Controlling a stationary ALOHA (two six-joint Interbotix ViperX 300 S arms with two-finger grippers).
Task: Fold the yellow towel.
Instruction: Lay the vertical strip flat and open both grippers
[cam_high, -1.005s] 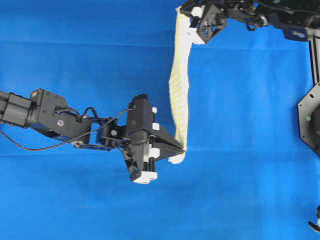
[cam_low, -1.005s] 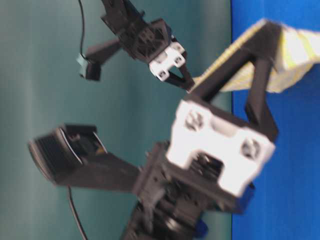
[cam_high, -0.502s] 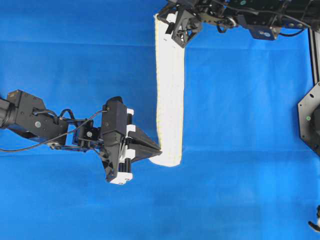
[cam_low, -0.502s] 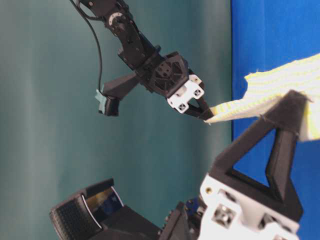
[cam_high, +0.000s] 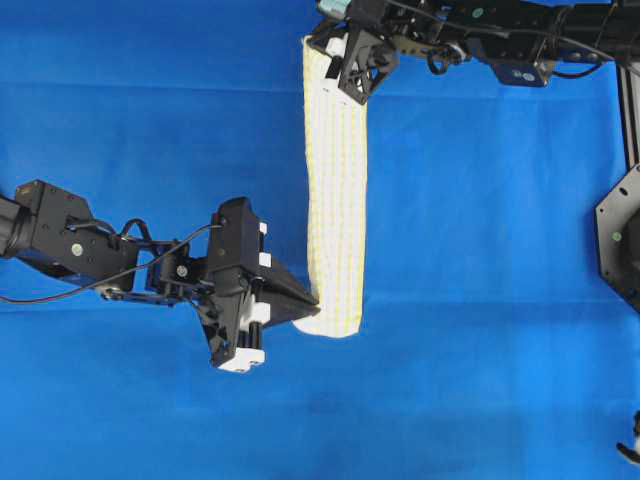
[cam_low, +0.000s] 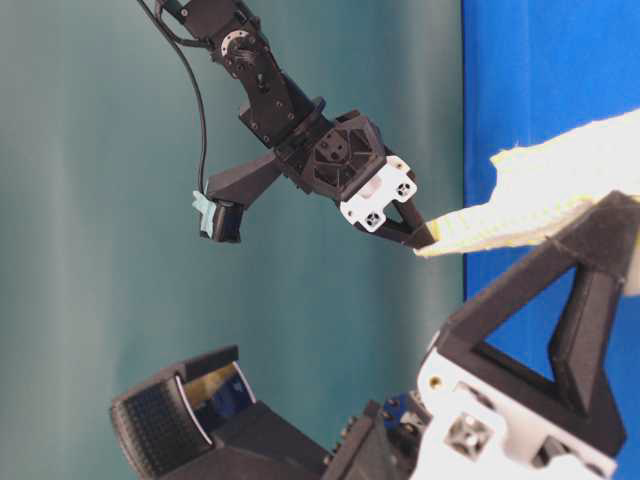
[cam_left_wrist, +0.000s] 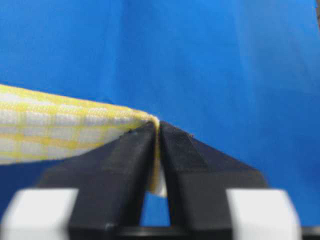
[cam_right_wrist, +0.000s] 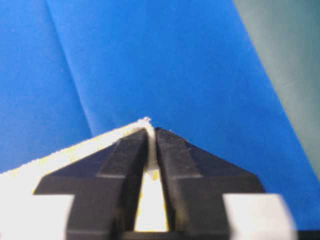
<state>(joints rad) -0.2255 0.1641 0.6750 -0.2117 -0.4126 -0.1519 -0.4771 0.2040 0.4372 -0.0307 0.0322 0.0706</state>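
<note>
The yellow towel (cam_high: 335, 200) stretches as a long, narrow folded strip over the blue table, from the top of the overhead view down to the middle. My left gripper (cam_high: 318, 303) pinches its near corner, and in the left wrist view the jaws (cam_left_wrist: 156, 127) stand almost together with the yellow hem (cam_left_wrist: 60, 125) between them. My right gripper (cam_high: 325, 50) holds the far corner, its tips (cam_right_wrist: 151, 129) closed on the pale cloth (cam_right_wrist: 50, 160). From table level the right gripper (cam_low: 425, 240) grips the towel's end (cam_low: 530, 200).
A blue cloth (cam_high: 500, 250) covers the table. A black mount (cam_high: 620, 240) sits at the right edge. The left arm (cam_high: 90, 250) reaches in from the left, and the right arm (cam_high: 500, 30) runs along the top edge.
Both grippers carried the towel leftward; the twisted hanging band has spread into a flatter, wider strip. The left gripper settled slightly lower. Both corners remain between the jaws.
</note>
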